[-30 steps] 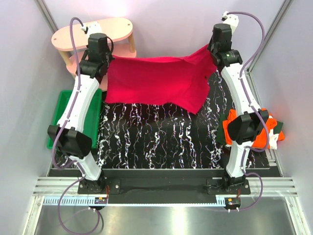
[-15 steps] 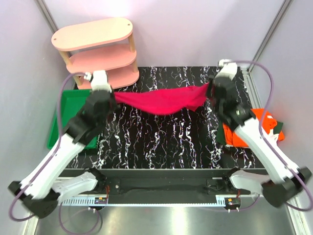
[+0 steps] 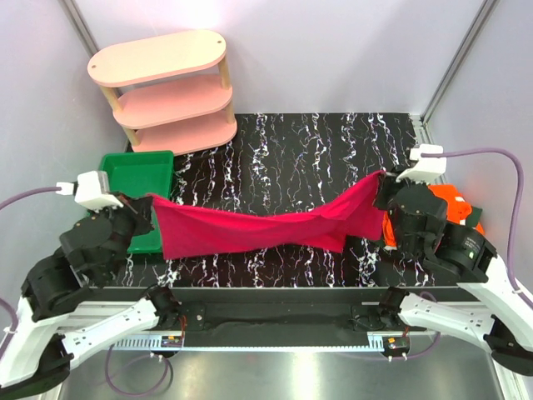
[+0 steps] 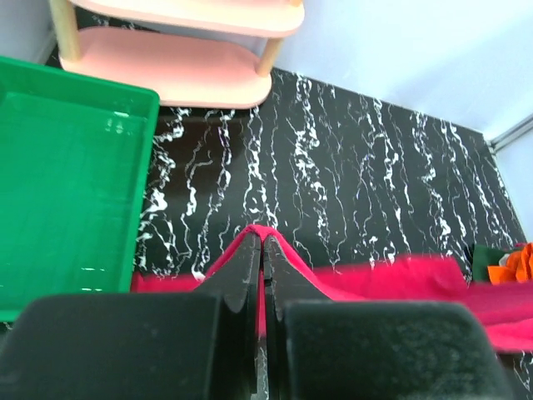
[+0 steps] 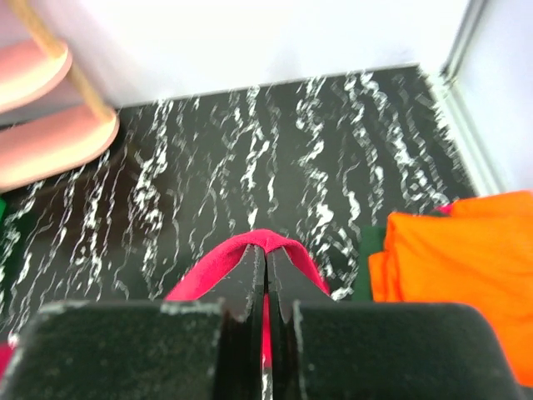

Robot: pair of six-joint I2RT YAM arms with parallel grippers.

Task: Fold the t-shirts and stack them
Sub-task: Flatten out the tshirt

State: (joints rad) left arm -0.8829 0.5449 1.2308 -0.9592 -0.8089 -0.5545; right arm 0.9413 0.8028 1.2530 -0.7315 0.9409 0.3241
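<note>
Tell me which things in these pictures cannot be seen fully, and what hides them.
The dark green shirt: only a strip shows in the right wrist view; the orange shirt covers the rest.
The orange shirt: mostly behind the right arm in the top view.
The red shirt, held by the left claw and right claw: sleeves and collar lost in folds.
The green tray: near corner behind the left arm, top view.
</note>
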